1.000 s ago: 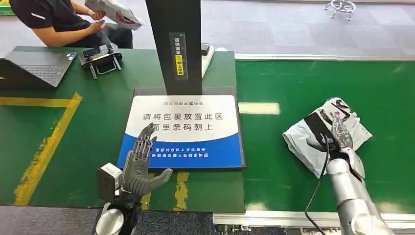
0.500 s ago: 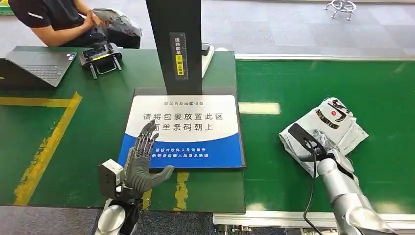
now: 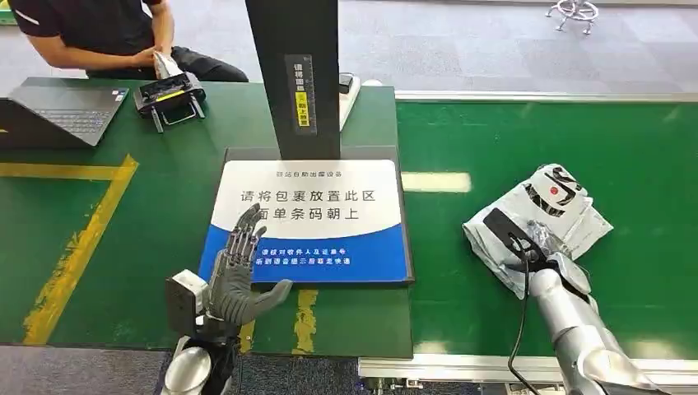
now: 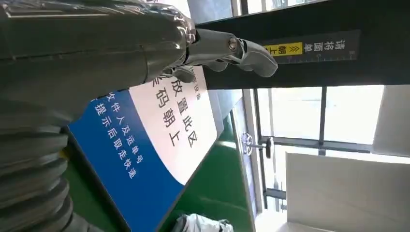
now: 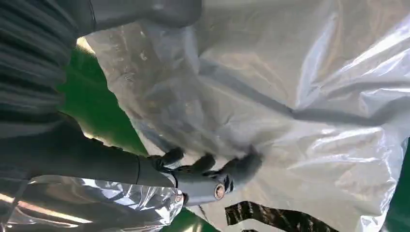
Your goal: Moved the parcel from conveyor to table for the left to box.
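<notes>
A grey-white plastic parcel (image 3: 568, 206) with black print lies crumpled on the green conveyor belt (image 3: 527, 140) at the right. My right hand (image 3: 547, 247) sits on its near edge and grips the plastic. In the right wrist view the dark fingers (image 5: 208, 169) curl into the parcel's film (image 5: 290, 72), with the thumb on the other side. My left hand (image 3: 234, 271) hovers with fingers spread over the near edge of the blue-and-white placard (image 3: 329, 214) on the table. The left wrist view shows those fingers (image 4: 227, 48) holding nothing, above the placard (image 4: 159, 140).
A black post (image 3: 296, 74) rises behind the placard. On the green table (image 3: 123, 222), at its far left, lie a laptop (image 3: 62, 111) and a black controller (image 3: 169, 95). A seated person (image 3: 90, 33) behind them holds another bag. Yellow tape lines mark the table.
My right hand has moved down and a little left, and the parcel has shifted left with it. The left hand has stayed put. The person lowered their bag.
</notes>
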`<action>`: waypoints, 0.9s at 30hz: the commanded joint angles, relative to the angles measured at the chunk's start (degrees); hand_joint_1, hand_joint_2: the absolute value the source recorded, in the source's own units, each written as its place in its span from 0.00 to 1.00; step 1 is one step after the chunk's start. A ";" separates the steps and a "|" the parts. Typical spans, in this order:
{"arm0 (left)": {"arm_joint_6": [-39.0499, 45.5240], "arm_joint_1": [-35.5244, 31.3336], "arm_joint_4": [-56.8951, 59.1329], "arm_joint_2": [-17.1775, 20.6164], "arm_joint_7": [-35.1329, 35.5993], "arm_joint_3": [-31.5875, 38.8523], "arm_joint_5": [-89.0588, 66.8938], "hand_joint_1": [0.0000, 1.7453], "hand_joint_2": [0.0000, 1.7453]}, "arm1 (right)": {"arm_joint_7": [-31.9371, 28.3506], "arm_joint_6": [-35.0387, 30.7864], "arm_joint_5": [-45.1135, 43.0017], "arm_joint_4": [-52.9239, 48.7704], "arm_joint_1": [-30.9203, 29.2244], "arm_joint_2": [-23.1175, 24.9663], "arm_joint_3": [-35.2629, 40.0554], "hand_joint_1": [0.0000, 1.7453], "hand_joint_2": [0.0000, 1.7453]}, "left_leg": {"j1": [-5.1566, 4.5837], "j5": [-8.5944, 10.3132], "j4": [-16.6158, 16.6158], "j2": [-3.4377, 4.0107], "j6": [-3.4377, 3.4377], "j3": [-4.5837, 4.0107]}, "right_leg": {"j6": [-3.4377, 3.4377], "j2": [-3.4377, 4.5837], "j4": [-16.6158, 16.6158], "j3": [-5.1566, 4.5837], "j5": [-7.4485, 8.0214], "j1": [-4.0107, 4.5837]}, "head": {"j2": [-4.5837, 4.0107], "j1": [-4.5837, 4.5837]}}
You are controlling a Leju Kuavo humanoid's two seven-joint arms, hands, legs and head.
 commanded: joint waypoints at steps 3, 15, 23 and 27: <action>0.08 -0.59 1.59 1.68 0.06 -0.57 0.35 0.00 1.00 | -0.97 0.02 -0.51 2.75 0.15 1.30 -0.49 1.00 1.00 | 0.03 0.05 -0.15 0.10 -0.02 0.19 | -0.24 0.06 -0.13 0.15 0.08 0.07 | 0.00 -0.02; 0.08 -1.04 1.72 1.85 0.25 -0.23 0.16 0.00 1.00 | -3.65 1.23 -1.66 1.40 2.12 1.69 -1.17 1.00 1.00 | 0.04 0.04 -0.15 0.07 -0.03 0.20 | -0.24 0.02 -0.12 0.16 0.05 0.08 | 0.00 0.00; 1.14 0.96 0.05 2.19 -0.37 0.41 0.09 0.00 1.00 | -16.63 -11.81 -5.42 -6.07 4.28 4.33 -2.66 1.00 1.00 | 0.02 0.04 -0.15 0.21 -0.02 0.17 | -0.25 0.16 -0.10 0.09 0.08 0.05 | 0.00 0.00; 1.45 2.07 -1.11 2.09 -0.44 0.29 0.10 0.00 1.00 | -22.56 -18.94 -7.52 -16.23 8.39 6.14 -2.12 1.00 1.00 | 0.02 0.00 -0.08 0.18 -0.03 0.05 | -0.17 0.15 -0.02 -0.02 0.04 0.04 | 0.00 0.00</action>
